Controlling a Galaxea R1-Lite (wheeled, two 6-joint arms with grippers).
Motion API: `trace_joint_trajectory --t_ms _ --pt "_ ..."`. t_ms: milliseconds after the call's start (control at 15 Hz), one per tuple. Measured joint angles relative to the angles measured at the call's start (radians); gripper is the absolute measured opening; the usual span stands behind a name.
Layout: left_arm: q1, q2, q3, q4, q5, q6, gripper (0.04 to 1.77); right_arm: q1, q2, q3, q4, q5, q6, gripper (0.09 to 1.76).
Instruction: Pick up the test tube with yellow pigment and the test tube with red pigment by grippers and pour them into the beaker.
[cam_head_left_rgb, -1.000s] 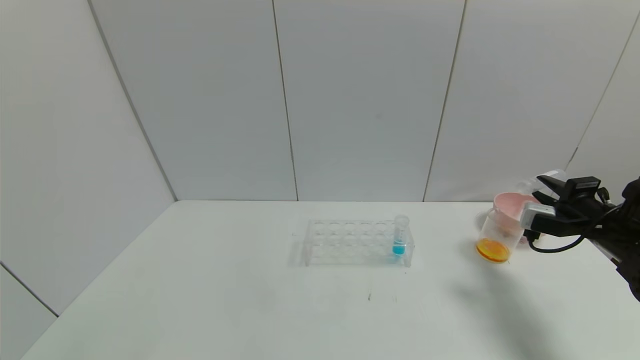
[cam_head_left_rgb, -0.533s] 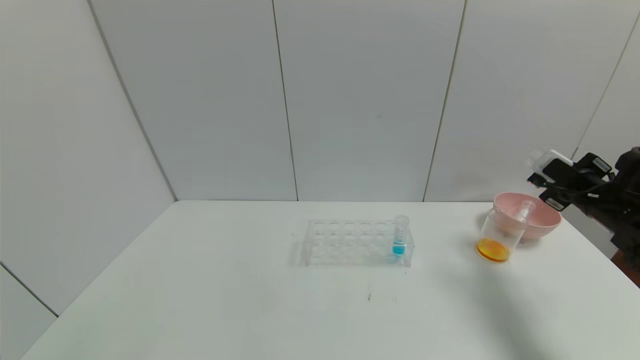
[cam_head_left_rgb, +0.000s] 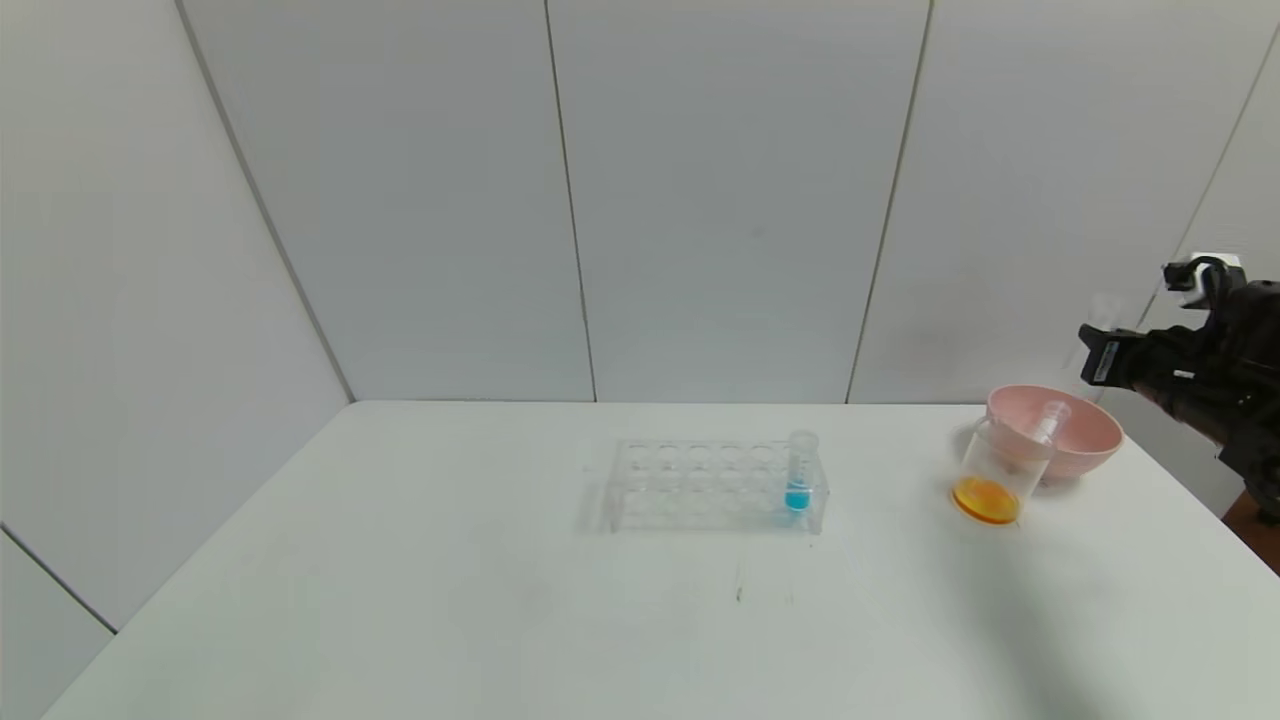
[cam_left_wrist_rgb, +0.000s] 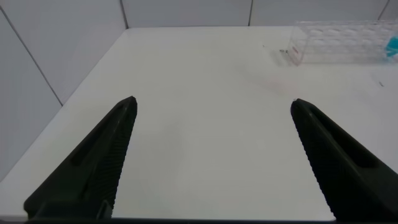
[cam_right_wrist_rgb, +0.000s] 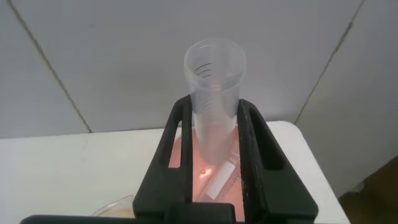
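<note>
Even, bright, diffuse light is cast from overhead. Soft shadows are thrown on the white table (cam_head_left_rgb: 500, 620) beside the rack (cam_head_left_rgb: 715, 487) and the beaker (cam_head_left_rgb: 993, 475). Wall seams are bowed toward the edges.

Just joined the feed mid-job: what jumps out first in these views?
The right gripper, raised at the table's right edge above the pink bowl, is shut on an emptied clear tube. Beside the bowl stands the beaker with orange liquid at its bottom, and another clear tube lies in the bowl. Mid-table, a clear rack holds one blue-liquid tube.
</note>
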Motion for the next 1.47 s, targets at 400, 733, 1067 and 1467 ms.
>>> trace_joint_trajectory --t_ms 400,733,1067,1467 --pt "0.0 0.0 0.0 0.0 0.0 0.0 1.76 -0.049 0.079 -0.005 0.004 0.001 0.118 0.58" --pt "0.0 0.0 0.0 0.0 0.0 0.0 1.76 -0.032 0.105 0.002 0.002 0.009 0.117 1.11" --pt "0.0 0.0 0.0 0.0 0.0 0.0 1.76 -0.035 0.081 0.003 0.002 0.008 0.118 1.39" --pt "0.0 0.0 0.0 0.0 0.0 0.0 1.76 -0.086 -0.19 0.071 0.003 0.015 0.118 1.56"
